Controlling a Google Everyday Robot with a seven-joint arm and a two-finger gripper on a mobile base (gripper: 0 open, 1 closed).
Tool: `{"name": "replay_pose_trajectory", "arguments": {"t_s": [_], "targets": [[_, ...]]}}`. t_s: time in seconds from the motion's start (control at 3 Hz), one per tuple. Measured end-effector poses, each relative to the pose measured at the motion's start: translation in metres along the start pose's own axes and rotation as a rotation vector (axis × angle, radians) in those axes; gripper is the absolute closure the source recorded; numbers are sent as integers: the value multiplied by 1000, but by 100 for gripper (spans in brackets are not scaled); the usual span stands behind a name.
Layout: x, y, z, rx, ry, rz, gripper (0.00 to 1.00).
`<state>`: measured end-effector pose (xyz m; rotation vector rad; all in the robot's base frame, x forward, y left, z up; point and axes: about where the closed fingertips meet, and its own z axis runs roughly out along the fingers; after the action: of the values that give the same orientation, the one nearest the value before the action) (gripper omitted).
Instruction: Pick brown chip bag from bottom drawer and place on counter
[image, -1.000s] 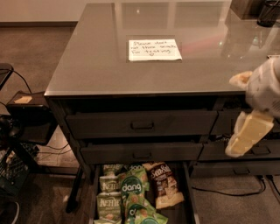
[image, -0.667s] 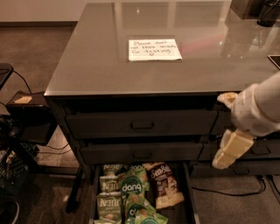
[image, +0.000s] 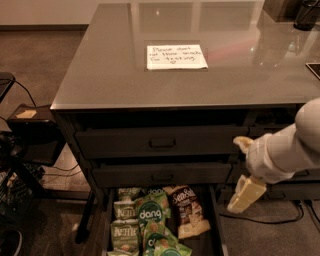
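The brown chip bag (image: 188, 209) lies in the open bottom drawer (image: 216, 226), at its right side, beside green "dang" (image: 150, 215) and "Kettle" (image: 125, 233) bags. The counter (image: 105, 70) is the glossy grey cabinet top with a white handwritten note (image: 176, 56). My gripper (image: 242, 170) hangs on the white arm at the right, in front of the cabinet's right edge. It is above and to the right of the brown bag, apart from it. Its cream fingers (image: 247, 194) stand apart and hold nothing.
Two shallower handled drawers (image: 161, 143) above the bottom one are shut. A dark object (image: 307, 14) stands at the counter's far right corner. A dark cart with cables (image: 25, 150) stands on the floor to the left. A cable (image: 280, 219) lies on the floor at the right.
My arm and gripper have moved left and down, from beside the counter's right edge to in front of the lower drawers. The bags and drawers have not moved.
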<state>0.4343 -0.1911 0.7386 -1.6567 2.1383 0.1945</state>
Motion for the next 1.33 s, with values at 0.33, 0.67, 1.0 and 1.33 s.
{"name": "replay_pose_trajectory", "arguments": {"t_s": [0.33, 0.67, 1.0, 1.33], "targets": [[20, 14, 43, -55, -14, 28, 0], [20, 14, 43, -55, -13, 28, 0], [30, 13, 56, -27, 49, -23, 0], [61, 0, 92, 17, 128, -87, 0]]}}
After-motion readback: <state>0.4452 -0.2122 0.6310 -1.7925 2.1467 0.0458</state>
